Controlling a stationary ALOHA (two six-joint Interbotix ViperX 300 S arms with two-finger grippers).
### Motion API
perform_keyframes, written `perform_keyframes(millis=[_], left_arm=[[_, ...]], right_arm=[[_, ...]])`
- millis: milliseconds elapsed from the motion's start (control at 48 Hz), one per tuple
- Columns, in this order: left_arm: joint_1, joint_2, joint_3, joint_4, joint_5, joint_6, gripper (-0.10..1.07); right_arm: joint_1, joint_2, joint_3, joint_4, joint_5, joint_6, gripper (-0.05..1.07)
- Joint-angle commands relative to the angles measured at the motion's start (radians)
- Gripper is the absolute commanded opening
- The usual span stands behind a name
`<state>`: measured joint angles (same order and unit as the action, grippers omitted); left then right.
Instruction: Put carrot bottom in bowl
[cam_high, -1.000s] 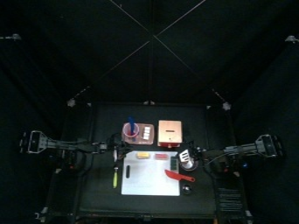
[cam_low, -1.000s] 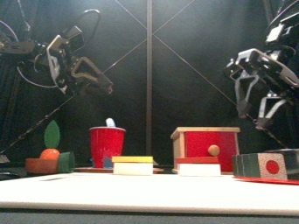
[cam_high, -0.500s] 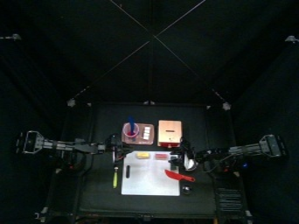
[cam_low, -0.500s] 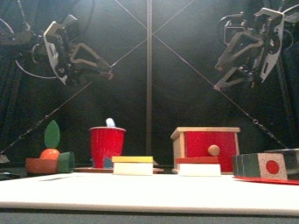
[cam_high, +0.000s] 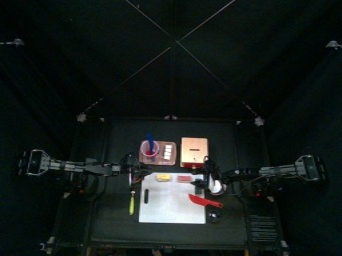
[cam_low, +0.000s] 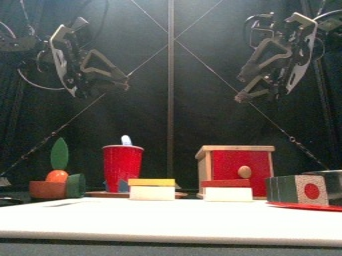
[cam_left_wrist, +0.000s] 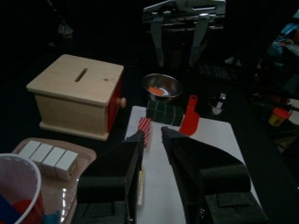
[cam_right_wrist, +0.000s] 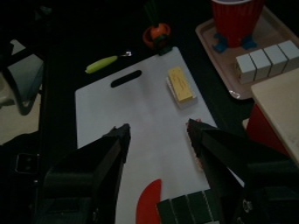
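A red plastic cup and a wooden box stand beside the flat white board. Both arms hang raised above them, the right hand spread wide and empty, the left hand parted and empty too. The stubby orange carrot bottom sits in the round bowl at the left.

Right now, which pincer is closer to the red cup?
Left. The left pincer hangs in front of the cup, slightly to its left; the right pincer hangs high beyond the box.
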<state>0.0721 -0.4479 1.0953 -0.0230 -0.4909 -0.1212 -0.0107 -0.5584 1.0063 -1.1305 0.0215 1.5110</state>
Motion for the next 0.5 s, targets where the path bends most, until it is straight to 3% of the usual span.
perform_keyframes(millis=[0,479], left_arm=[[0.011,-0.005,-0.025,-0.003,-0.003,0.000,0.67],[0.028,0.011,-0.051,-0.058,0.000,-0.003,0.67]], right_arm=[[-0.005,0.005,-0.017,0.023,-0.005,0.000,0.89],[-0.023,0.006,-0.003,0.031,-0.002,-0.002,0.89]])
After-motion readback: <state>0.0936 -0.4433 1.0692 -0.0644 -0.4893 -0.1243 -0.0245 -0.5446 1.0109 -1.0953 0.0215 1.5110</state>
